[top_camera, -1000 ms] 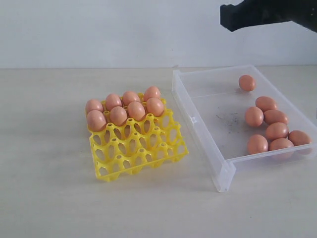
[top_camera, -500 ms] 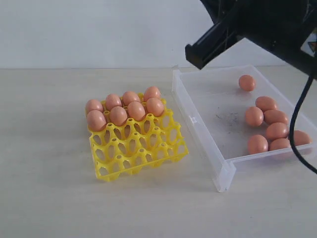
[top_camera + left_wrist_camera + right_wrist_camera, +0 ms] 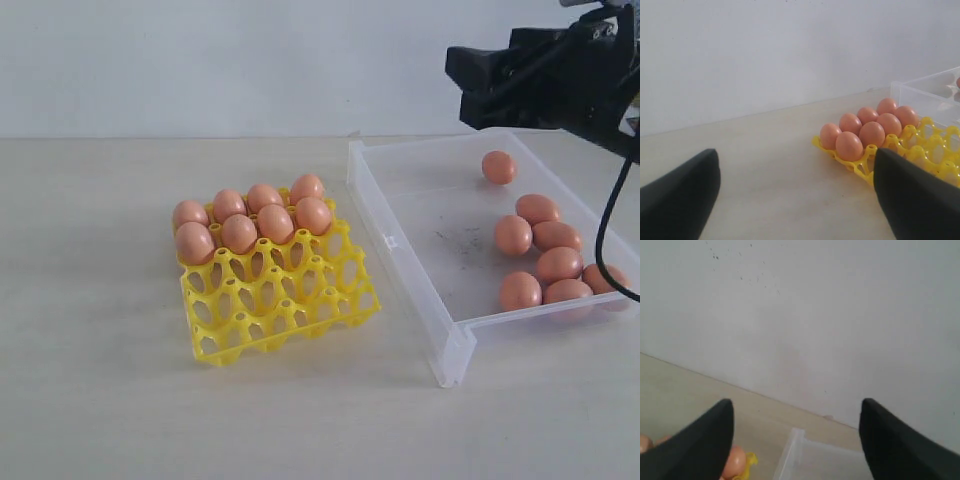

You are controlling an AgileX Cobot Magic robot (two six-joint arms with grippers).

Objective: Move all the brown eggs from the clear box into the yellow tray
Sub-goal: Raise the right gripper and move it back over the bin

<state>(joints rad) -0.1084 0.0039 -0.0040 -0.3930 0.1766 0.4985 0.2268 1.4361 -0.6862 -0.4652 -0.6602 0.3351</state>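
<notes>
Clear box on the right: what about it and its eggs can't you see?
- Exterior view: the clear box runs off the right edge, and a black cable crosses its rightmost brown egg, so more eggs may be hidden.
- Both wrist views: only a box corner shows.

Robot lab test bench: bare pale tabletop (image 3: 100,400), plain white wall (image 3: 200,60), black robot arm (image 3: 560,75).

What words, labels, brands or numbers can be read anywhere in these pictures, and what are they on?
No readable text shows in any view.
The brown eggs, yellow tray and clear box: plain, with no print or label visible.
The dark specks on the box floor: they look like scuffs, not letters.
</notes>
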